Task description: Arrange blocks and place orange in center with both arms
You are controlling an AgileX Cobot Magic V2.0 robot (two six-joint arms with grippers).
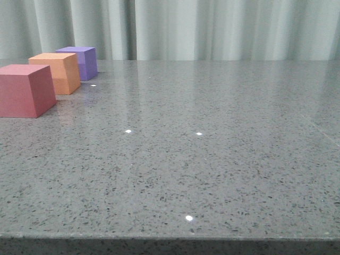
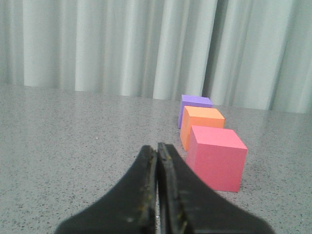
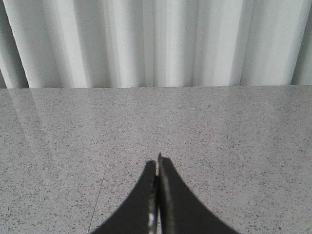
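Three cubes stand in a row on the grey speckled table at the left of the front view: a red cube (image 1: 24, 90) nearest, the orange cube (image 1: 57, 72) in the middle, a purple cube (image 1: 81, 62) farthest. The left wrist view shows the same row: red (image 2: 217, 158), orange (image 2: 201, 126), purple (image 2: 194, 107). My left gripper (image 2: 157, 147) is shut and empty, short of the red cube and a little to its side. My right gripper (image 3: 157, 163) is shut and empty over bare table. Neither arm shows in the front view.
Pale pleated curtains (image 1: 202, 29) hang behind the table's far edge. The table's front edge (image 1: 170, 238) runs along the bottom of the front view. A thin seam (image 1: 319, 130) crosses the tabletop at the right.
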